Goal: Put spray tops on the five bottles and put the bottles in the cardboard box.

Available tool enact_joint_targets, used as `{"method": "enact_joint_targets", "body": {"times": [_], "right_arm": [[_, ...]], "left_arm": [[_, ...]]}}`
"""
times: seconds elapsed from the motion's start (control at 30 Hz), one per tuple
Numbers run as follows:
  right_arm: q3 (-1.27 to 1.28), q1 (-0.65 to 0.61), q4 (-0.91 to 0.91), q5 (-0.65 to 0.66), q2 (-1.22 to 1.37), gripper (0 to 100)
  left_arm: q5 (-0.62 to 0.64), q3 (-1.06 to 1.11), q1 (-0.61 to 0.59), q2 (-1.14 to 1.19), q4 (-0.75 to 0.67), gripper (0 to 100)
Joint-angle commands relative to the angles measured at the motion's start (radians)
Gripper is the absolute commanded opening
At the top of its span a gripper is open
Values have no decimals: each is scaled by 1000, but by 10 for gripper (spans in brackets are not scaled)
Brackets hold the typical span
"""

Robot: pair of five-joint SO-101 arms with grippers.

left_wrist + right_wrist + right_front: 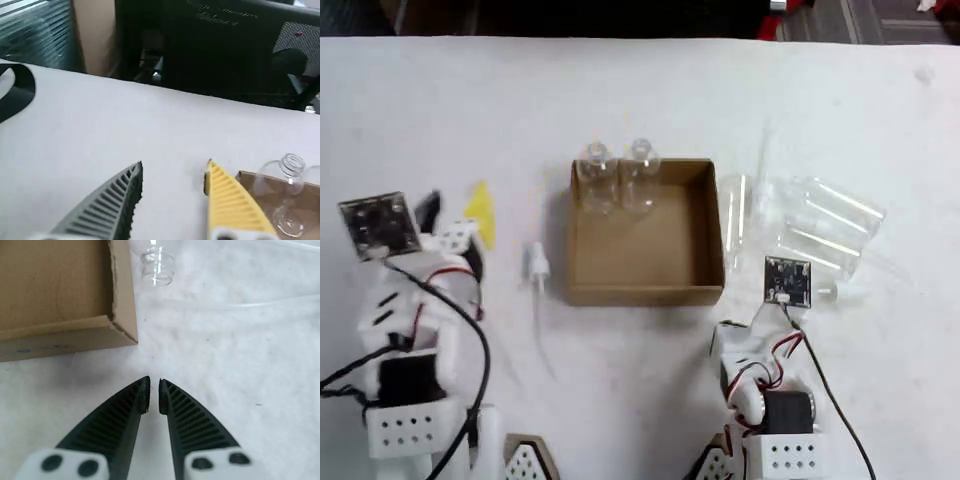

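So far you've 2 bottles (595, 175), no tops, in the cardboard box (645, 294); 3 lie outside. L gripper (175, 164) spread, R gripper (154, 390) pressed together, empty.

I can read no text from here. Pale lettering on the dark panel (220, 15), upper right, is too faint to make out. So are the blue marks on the cardboard box (50, 347) wall.

Overhead, two wrist views; shared box (650, 255)
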Motion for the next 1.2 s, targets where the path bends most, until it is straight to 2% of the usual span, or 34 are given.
{"method": "enact_joint_targets", "body": {"times": [0.0, 0.17, 0.27, 0.43, 0.6, 0.77, 0.93, 1.03, 1.17], "right_arm": [[9, -2, 8, 2, -7, 18], [9, -2, 8, 2, -7, 18], [9, -2, 8, 2, -7, 18], [9, -2, 8, 2, -7, 18], [9, -2, 8, 2, -7, 18], [9, -2, 8, 2, -7, 18], [9, -2, 8, 2, -7, 18], [9, -2, 7, 2, -7, 18], [9, -2, 5, 2, -7, 18]], "left_arm": [[-20, -172, -104, -8, 138, 192], [-38, -273, -110, -7, 238, 192], [-141, -304, -116, 7, 245, 192], [-141, -370, -223, 174, 236, 192], [-100, -373, -259, 320, 163, 192], [-86, -253, -254, 341, 26, 192], [-92, -180, -197, 351, -72, 192], [-92, -238, -191, 355, 8, 192], [-141, -433, -197, 501, 256, 192]]}}
